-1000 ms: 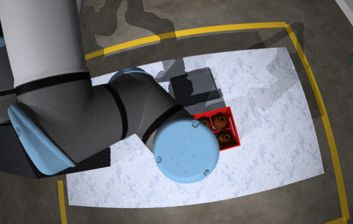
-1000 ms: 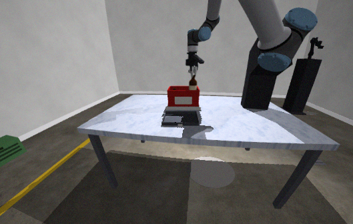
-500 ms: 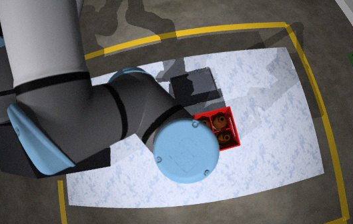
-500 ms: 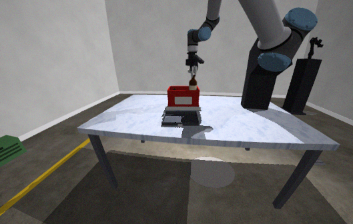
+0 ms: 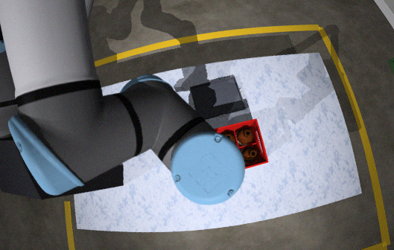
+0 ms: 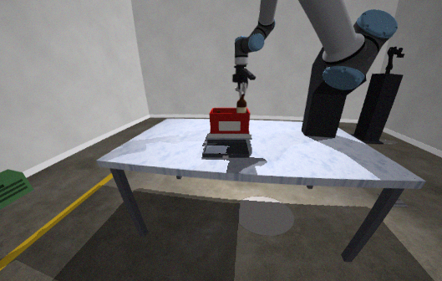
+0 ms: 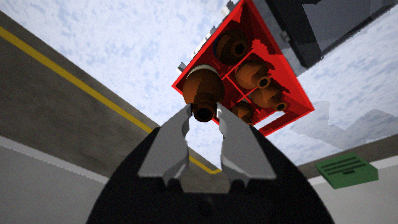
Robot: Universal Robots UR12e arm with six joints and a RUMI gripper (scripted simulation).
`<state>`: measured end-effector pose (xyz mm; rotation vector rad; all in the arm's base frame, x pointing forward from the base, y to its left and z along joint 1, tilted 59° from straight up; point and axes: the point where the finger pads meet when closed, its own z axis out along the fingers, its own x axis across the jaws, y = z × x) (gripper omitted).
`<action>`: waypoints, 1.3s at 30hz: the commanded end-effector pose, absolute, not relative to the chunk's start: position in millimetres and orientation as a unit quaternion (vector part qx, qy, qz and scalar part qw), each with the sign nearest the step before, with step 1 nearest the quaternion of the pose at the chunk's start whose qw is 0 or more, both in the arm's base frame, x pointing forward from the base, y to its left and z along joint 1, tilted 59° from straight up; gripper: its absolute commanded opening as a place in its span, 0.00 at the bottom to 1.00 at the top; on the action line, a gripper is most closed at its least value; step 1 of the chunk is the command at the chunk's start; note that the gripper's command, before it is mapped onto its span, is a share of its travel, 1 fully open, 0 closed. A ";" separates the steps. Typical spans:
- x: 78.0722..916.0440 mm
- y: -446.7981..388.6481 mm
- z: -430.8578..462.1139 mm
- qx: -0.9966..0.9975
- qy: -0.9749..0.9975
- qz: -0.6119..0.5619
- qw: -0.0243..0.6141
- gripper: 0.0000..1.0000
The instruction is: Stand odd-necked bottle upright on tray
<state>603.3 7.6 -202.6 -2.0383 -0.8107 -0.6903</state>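
On your wrist view, the gripper (image 7: 204, 116) pinches the neck of a brown bottle (image 7: 202, 89), one finger (image 7: 175, 137) on each side just below the opening. That bottle hangs upright, its body partly risen above the red crate (image 7: 287, 82). To its right you see four more bottles (image 7: 254, 75) in the crate's compartments. Beyond the crate, the dark tray (image 7: 320, 25) sits just beside it on the marbled table (image 6: 327, 155).

Arm (image 5: 45, 45) – white/grey links, blue caps, grey tool (image 7: 204, 134) fingers.
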 end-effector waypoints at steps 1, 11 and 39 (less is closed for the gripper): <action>603.7 6.8 -202.4 -0.809 -0.322 -0.274 0.408 0.00; 603.7 6.6 -202.4 -0.809 -0.322 -0.274 0.408 0.00; 600.5 -8.3 -193.2 -0.809 -0.322 -0.274 0.408 0.00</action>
